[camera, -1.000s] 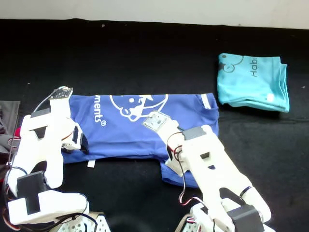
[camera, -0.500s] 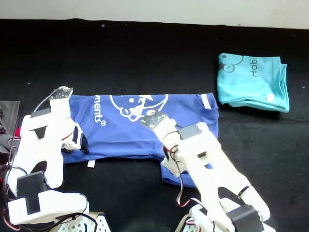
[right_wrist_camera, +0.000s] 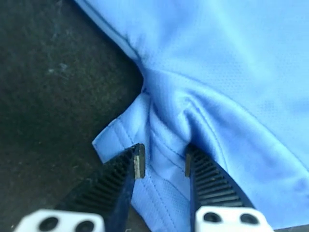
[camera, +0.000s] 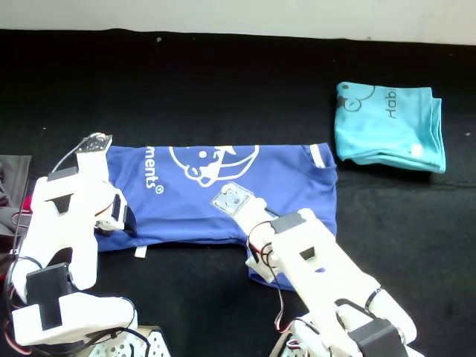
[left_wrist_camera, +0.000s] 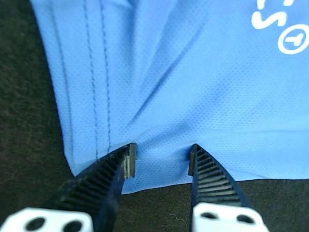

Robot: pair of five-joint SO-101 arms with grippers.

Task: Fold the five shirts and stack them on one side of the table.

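Observation:
A blue shirt (camera: 223, 190) with white print lies folded in half lengthwise on the black table (camera: 223, 82). My left gripper (camera: 123, 219) is at the shirt's near left hem corner. In the left wrist view it (left_wrist_camera: 161, 159) stands open, both tips pressed on the blue cloth (left_wrist_camera: 193, 72), which puckers between them. My right gripper (camera: 260, 256) is over the shirt's near sleeve (camera: 259, 275). Seen from the right wrist, it (right_wrist_camera: 164, 162) is open and straddles a raised fold of the sleeve hem (right_wrist_camera: 166, 130). A folded teal shirt (camera: 390, 126) lies at the far right.
A heap of dark and red clothing (camera: 9, 193) sits at the table's left edge. A small white tag (camera: 140, 253) pokes out from the blue shirt's near hem. Bare black tabletop stretches along the back and at the near right.
The right arm has drawn back toward the near edge and slightly left, bringing its gripper down onto the sleeve. The left arm and the shirts have not moved.

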